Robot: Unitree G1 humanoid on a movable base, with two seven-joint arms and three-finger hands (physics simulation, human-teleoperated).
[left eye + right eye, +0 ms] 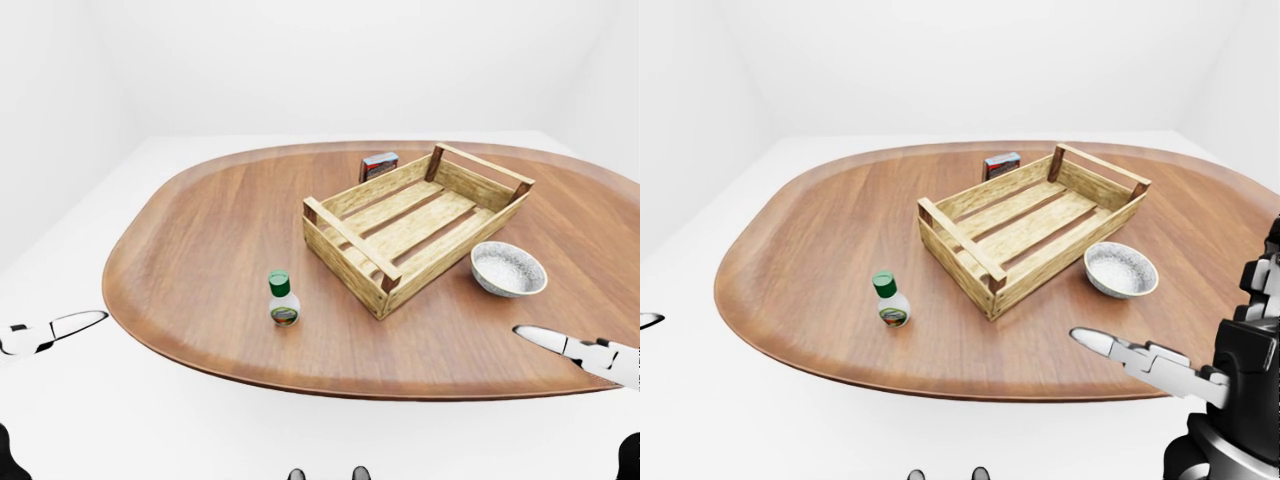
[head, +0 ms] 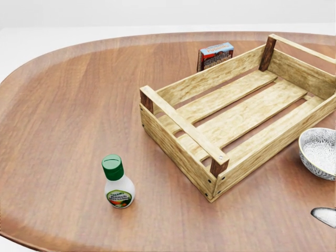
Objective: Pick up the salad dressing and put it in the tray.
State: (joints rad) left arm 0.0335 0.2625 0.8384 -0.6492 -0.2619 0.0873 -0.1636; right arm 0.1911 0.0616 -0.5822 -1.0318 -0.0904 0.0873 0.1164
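The salad dressing point(image 2: 118, 184), a small white bottle with a green cap, stands upright on the round wooden table point(image 2: 63, 105), at the lower left of the head view. To its right lies the tray point(image 2: 181, 126), an empty slatted wooden crate set at an angle. My left hand point(image 1: 60, 328) hovers off the table's left edge with a finger stretched out, far from the bottle. Over the table's near right edge my right hand point(image 1: 1120, 350) has its fingers extended too, holding nothing. Its tip alone shows in the head view.
A patterned grey bowl point(image 1: 508, 268) sits right of the crate. A small red and blue box point(image 2: 216, 55) stands just beyond the crate's far side. The table's rim point(image 1: 200, 350) curves below the bottle, with white floor around it.
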